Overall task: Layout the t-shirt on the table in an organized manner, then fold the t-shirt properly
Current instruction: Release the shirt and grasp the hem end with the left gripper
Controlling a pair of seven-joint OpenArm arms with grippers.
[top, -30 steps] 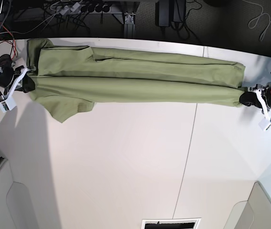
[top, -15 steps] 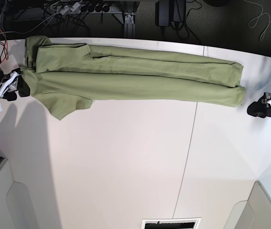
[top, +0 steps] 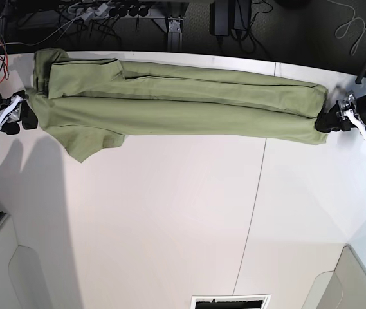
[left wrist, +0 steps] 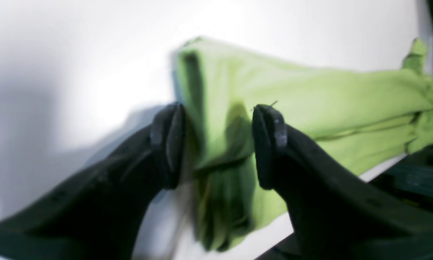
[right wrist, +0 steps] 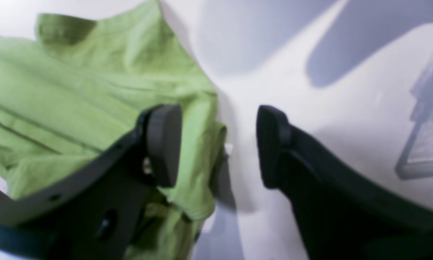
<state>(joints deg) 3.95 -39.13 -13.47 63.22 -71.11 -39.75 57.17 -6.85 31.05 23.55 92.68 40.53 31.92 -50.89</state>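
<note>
The olive t-shirt (top: 183,106) lies along the far edge of the white table (top: 170,219), folded lengthwise into a long band, with one sleeve (top: 86,145) sticking out toward me. My left gripper (top: 327,122) is at the band's right end. In the left wrist view it (left wrist: 218,144) stands open, and the shirt's end (left wrist: 310,97) lies between its fingers. My right gripper (top: 31,120) is at the band's left end. It (right wrist: 218,144) is open too, one finger (right wrist: 162,144) over the cloth (right wrist: 75,90), the other over bare table. A small white tag (right wrist: 228,148) shows at the hem.
A thin dark seam (top: 253,199) crosses the table. Grey bins stand at the near corners (top: 9,270) (top: 356,283). A slot (top: 231,301) sits at the near edge. Cables and a power strip (top: 105,11) lie beyond the far edge.
Both grippers let go of the stretched shirt and opened. The shirt settled toward the far edge. The left gripper backed away, then came back to the shirt's right end.
</note>
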